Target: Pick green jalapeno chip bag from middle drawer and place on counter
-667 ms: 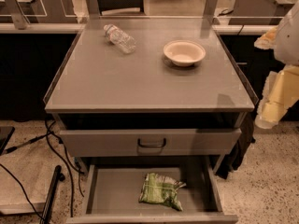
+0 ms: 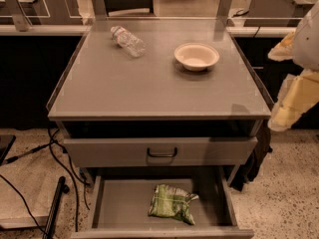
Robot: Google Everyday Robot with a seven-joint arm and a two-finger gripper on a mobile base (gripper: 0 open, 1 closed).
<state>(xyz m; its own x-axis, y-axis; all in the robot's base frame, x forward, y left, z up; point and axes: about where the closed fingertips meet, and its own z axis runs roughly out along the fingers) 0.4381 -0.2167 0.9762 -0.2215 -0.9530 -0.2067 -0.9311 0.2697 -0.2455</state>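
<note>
The green jalapeno chip bag (image 2: 172, 203) lies flat on the grey floor of the open middle drawer (image 2: 124, 203), at the bottom of the view, right of centre. The counter (image 2: 149, 83) is the wide grey top above it. My gripper (image 2: 282, 117) hangs at the right edge of the view as a pale cream part of the arm. It is beside the counter's right front corner, well above and to the right of the bag, and touches nothing.
A clear plastic bottle (image 2: 128, 40) lies on the counter's back left and a white bowl (image 2: 196, 56) stands at its back right. A closed drawer panel with a black bar handle (image 2: 162, 152) sits above the open drawer. Black cables (image 2: 55, 153) run over the floor at left.
</note>
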